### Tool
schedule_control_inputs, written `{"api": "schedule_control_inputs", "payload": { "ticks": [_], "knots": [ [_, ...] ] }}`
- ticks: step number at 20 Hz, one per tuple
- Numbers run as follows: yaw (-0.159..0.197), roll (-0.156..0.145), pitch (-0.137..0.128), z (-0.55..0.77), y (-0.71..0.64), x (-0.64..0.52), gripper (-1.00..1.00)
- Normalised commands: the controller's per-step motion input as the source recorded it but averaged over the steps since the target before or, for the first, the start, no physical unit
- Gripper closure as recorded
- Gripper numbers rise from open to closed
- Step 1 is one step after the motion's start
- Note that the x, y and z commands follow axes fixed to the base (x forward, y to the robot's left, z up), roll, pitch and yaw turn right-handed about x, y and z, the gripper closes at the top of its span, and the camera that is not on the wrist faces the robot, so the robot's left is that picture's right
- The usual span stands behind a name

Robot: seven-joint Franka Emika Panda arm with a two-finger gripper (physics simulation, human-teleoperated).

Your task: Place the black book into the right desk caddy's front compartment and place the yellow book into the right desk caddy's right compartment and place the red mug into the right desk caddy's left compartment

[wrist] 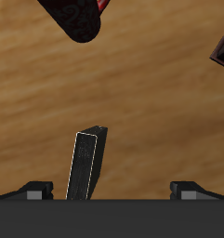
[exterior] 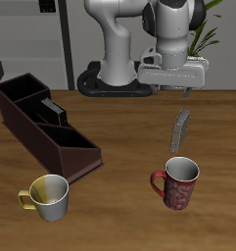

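Thin stiff grey-tan yellow book (exterior: 181,128) upright on wooden surface (exterior: 119,211), light, tippy; pinch across covers. End effector (exterior: 184,93) above, fingers spread wide, empty.

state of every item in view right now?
tool: open, empty, above the yellow book
yellow book: upright on the table, free
black book: standing in the right desk caddy
red mug: upright, empty, on table
cream mug: upright, empty
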Motion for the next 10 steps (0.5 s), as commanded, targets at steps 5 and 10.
{"api": "schedule_control_inputs", "payload": {
  "ticks": [5, 10],
  "knots": [
    [-0.048, -0.06, -0.018, -0.07, 0.13, 0.09, -1.0],
    [-0.044, -0.067, -0.018, -0.22, 0.14, 0.05, -1.0]
  ]
}}
